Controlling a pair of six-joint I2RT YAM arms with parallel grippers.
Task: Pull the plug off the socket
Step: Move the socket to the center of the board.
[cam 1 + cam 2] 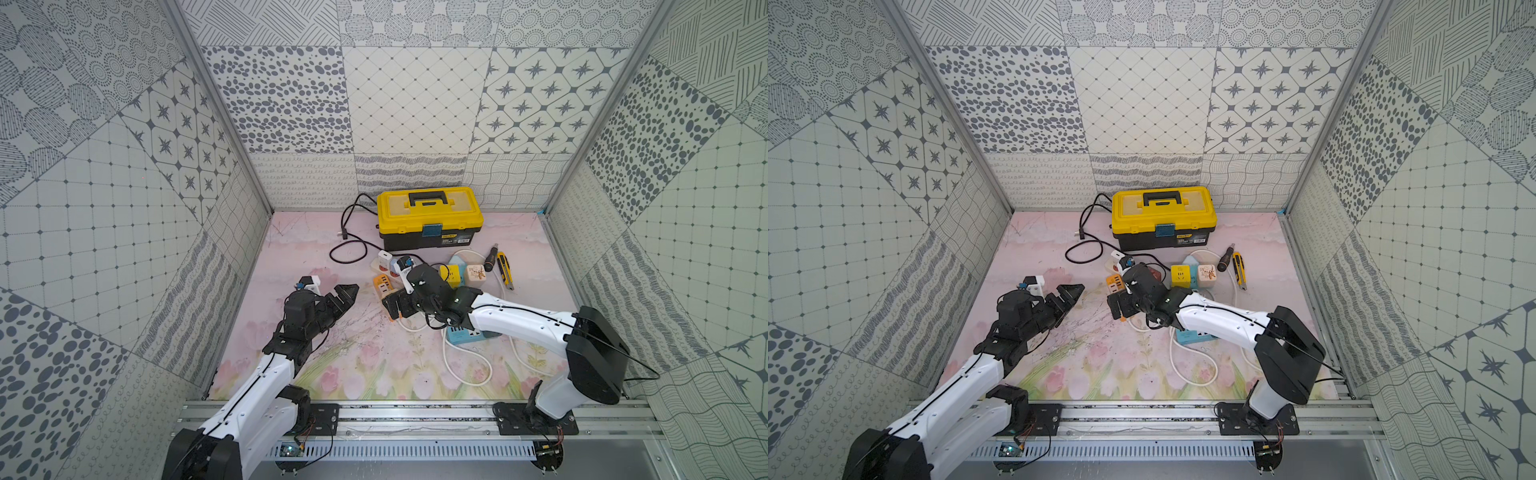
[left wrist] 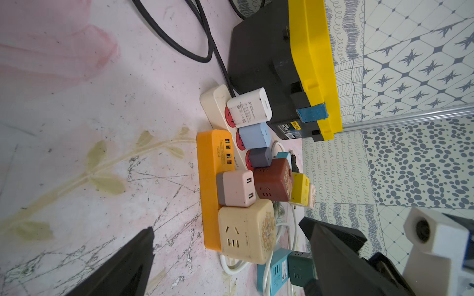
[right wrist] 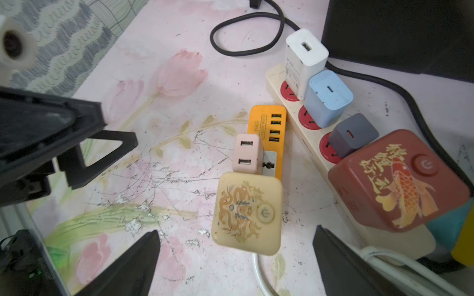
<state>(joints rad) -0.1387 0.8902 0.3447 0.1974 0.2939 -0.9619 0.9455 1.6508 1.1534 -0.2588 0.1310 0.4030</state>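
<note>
orange strip (image 1: 381,286): mostly hidden under right arm (image 1: 519,320) in both top views; teal strip (image 1: 461,333): partly covered by that arm; toolbox (image 3: 400,33): cut off by the edge in the right wrist view.

"S204" on orange pwr strip (image 3: 268,128); pwr-button sign on red cube (image 3: 400,179) & cream cube (image 3: 246,212).

Toolbox (image 1: 430,218): yellow lid, black base, blue latch. Nearest the toolbox, cream power strip (image 3: 311,153) with red sockets, carrying a white charger (image 3: 305,51), pale-blue charger (image 3: 328,98), slate-grey charger (image 3: 352,133) and brick-red cube (image 3: 400,179) printed with an orange-gold koi. Farther from the toolbox, orange strip (image 3: 268,110), pink adapter (image 3: 247,153), cream cube (image 3: 246,212) with faded gold motif. Mat (image 1: 374,365): pink, with tulips and green leaves. Walls (image 1: 291,104): grey-on-white patchwork patterns.
</note>
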